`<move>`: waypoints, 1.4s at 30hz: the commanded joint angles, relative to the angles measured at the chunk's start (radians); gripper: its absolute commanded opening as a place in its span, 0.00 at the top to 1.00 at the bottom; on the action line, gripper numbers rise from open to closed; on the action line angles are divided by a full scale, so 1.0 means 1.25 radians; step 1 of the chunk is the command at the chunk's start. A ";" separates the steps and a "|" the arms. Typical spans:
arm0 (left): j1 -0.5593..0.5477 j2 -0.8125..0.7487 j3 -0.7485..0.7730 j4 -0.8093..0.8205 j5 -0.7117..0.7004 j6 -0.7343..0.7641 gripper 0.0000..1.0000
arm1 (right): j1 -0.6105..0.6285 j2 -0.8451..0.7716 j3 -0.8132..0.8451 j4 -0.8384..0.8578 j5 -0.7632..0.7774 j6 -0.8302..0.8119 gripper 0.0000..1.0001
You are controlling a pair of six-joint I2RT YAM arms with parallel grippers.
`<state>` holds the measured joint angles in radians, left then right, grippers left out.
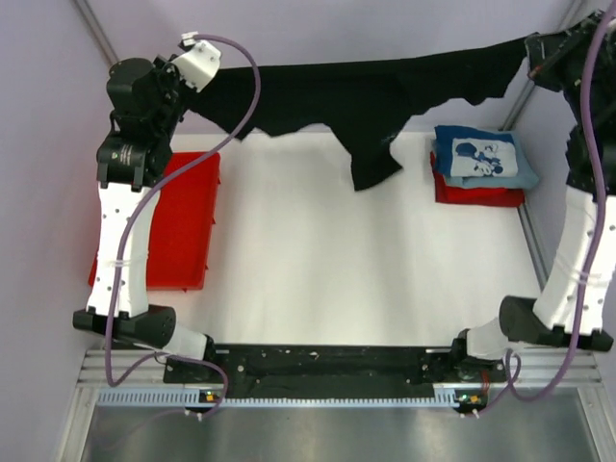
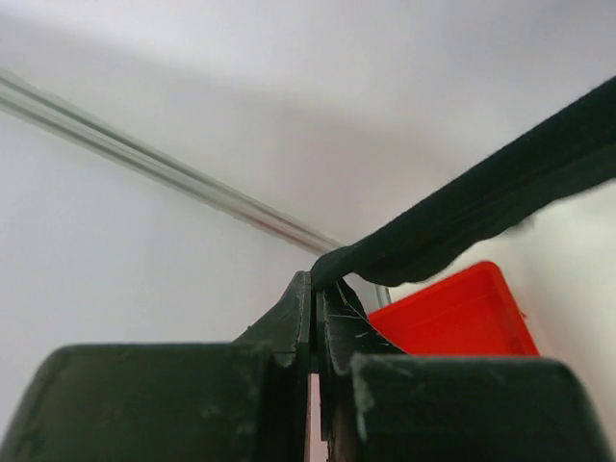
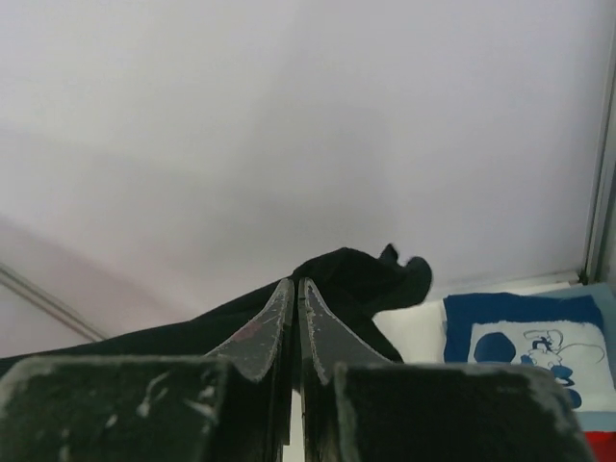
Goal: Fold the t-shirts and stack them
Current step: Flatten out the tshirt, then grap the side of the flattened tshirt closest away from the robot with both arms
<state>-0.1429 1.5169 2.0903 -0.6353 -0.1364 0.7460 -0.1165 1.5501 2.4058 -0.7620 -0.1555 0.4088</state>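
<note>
At the left side of the table [image 1: 337, 269] lies the red tray [image 1: 183, 221], which has no part in the fold. Above the table's far left corner the left end effector [image 2: 313, 284] is clamped tight on one end of the black t-shirt [image 1: 366, 96], with the cloth pinched between its fingertips and running off to the right.

The shirt hangs in the air along the table's far edge, its long axis left to right, drawn fairly taut between the two arms. A loose part sags from its middle toward the table top.

Toward the table's far right corner the blue t-shirt [image 1: 476, 159] lies folded, print up, on top of the folded red t-shirt [image 1: 481, 195]. Above that corner the right end effector [image 3: 294, 289] is likewise pinched closed on the black shirt's other end, a bunch of cloth bulging just past its tips.

So the shirt runs straight from each end effector toward the other, both arms equally engaged. The open table lies nearer the arm bases than the shirt, so laying it flat likely means bringing both ends down and toward the bases together. The finished stack sits closer to the right arm.
</note>
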 commanded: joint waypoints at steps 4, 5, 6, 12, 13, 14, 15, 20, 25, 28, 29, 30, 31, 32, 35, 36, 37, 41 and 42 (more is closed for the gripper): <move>0.015 -0.158 -0.230 -0.009 0.024 0.045 1.00 | -0.023 -0.272 -0.305 0.075 -0.066 -0.034 1.00; 0.015 -0.173 -0.261 -0.040 0.039 0.062 1.00 | -0.023 -0.310 -0.369 0.060 -0.078 -0.035 1.00; 0.015 -0.191 -0.302 -0.074 0.068 0.083 1.00 | -0.023 -0.345 -0.429 0.040 -0.093 -0.036 1.00; -0.052 -0.302 -0.690 -0.205 0.183 0.186 1.00 | -0.022 -0.584 -0.888 -0.009 -0.197 -0.015 1.00; -0.065 -0.310 -0.740 -0.230 0.208 0.197 1.00 | -0.022 -0.610 -0.954 -0.016 -0.224 -0.007 1.00; -0.072 -0.315 -0.791 -0.256 0.241 0.209 1.00 | -0.022 -0.629 -1.006 -0.031 -0.245 -0.004 1.00; -0.077 -0.316 -0.828 -0.289 0.271 0.224 1.00 | -0.022 -0.645 -1.059 -0.044 -0.275 -0.005 1.00; -0.104 -0.281 -1.003 -0.358 0.331 0.288 0.63 | -0.022 -0.678 -1.243 -0.056 -0.321 -0.010 1.00; -0.119 -0.224 -1.092 -0.341 0.275 0.272 0.25 | -0.022 -0.652 -1.299 -0.026 -0.352 -0.009 1.00; -0.145 -0.254 -1.102 -0.346 0.288 0.239 0.26 | -0.022 -0.645 -1.293 -0.025 -0.316 -0.018 1.00; -0.165 -0.273 -1.108 -0.356 0.302 0.233 0.28 | -0.022 -0.645 -1.289 -0.025 -0.300 -0.020 1.00; -0.186 -0.288 -1.113 -0.368 0.310 0.221 0.31 | -0.022 -0.644 -1.284 -0.025 -0.291 -0.020 1.00; -0.213 -0.306 -1.122 -0.374 0.314 0.206 0.34 | -0.022 -0.641 -1.280 -0.024 -0.283 -0.021 1.00; -0.240 -0.322 -1.130 -0.378 0.315 0.185 0.35 | -0.022 -0.638 -1.277 -0.024 -0.279 -0.018 1.00; -0.338 -0.343 -1.125 -0.381 0.316 0.101 0.37 | -0.022 -0.627 -1.271 -0.021 -0.259 -0.010 1.00; -0.392 -0.341 -1.122 -0.388 0.320 0.078 0.36 | -0.022 -0.623 -1.268 -0.021 -0.250 -0.006 1.00; -0.436 -0.333 -1.122 -0.379 0.314 0.047 0.35 | -0.022 -0.620 -1.267 -0.021 -0.240 -0.004 1.00; -0.562 -0.260 -1.114 -0.333 0.255 -0.055 0.34 | -0.022 -0.607 -1.257 -0.017 -0.211 -0.002 1.00; -0.596 -0.232 -1.120 -0.315 0.221 -0.071 0.34 | -0.022 -0.604 -1.256 -0.019 -0.201 -0.004 1.00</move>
<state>-0.7738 1.1408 0.6888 -1.0767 0.2184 0.8051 -0.1364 0.7864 0.7746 -0.8291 -0.4625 0.3973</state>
